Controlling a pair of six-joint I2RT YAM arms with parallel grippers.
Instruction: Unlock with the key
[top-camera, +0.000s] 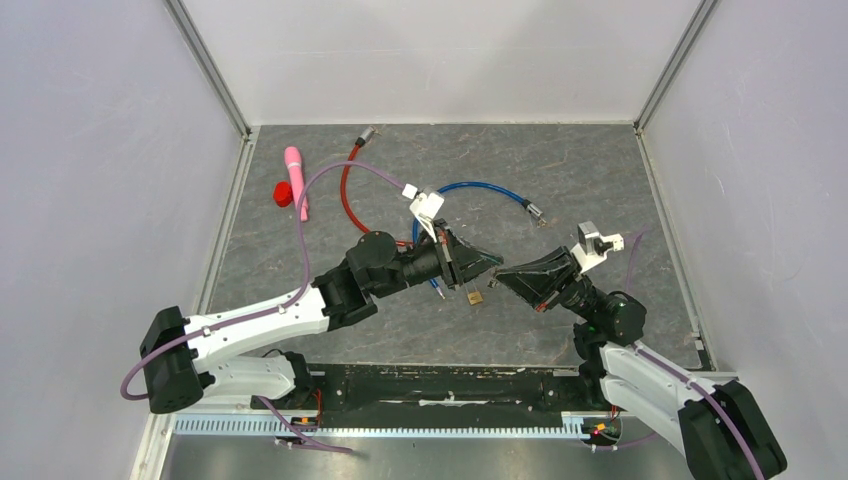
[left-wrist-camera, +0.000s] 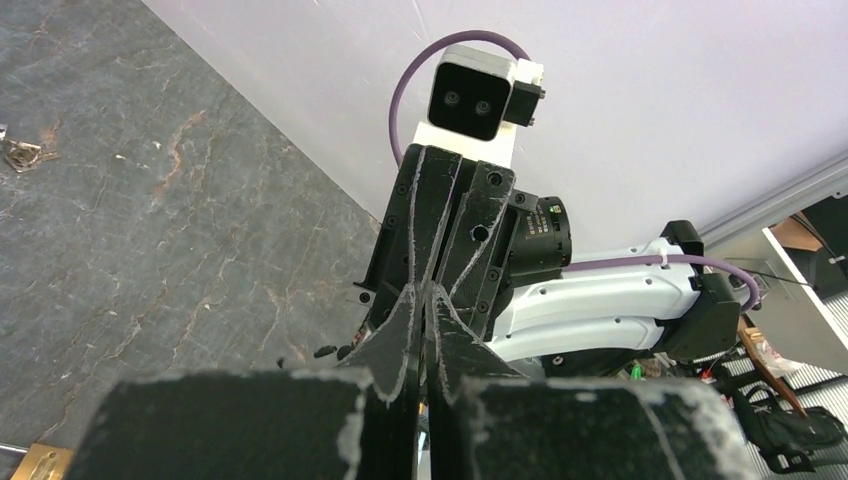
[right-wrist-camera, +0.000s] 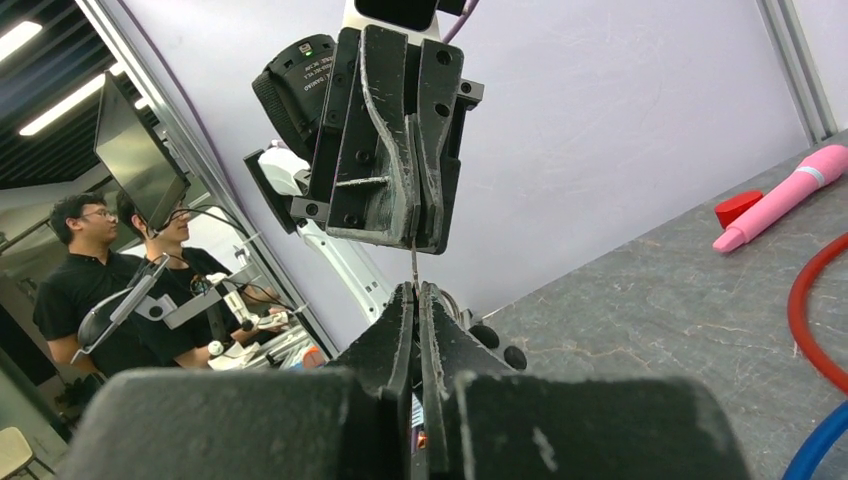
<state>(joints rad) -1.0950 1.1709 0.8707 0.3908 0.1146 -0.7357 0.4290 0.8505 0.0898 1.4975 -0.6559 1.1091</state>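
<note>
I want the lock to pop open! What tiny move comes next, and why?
Probably ease the left pincer open, so the right pincer alone keeps the thin metal piece, maybe the key. Both are shut, tip to tip on it, while the brass padlock sits apart from them.

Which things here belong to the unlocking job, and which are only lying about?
Job: padlock; metal strip, likely the key, pinched between left gripper and right gripper, jaws shut.
Lying about: red cable; blue cable; pink wand; red cap.
</note>
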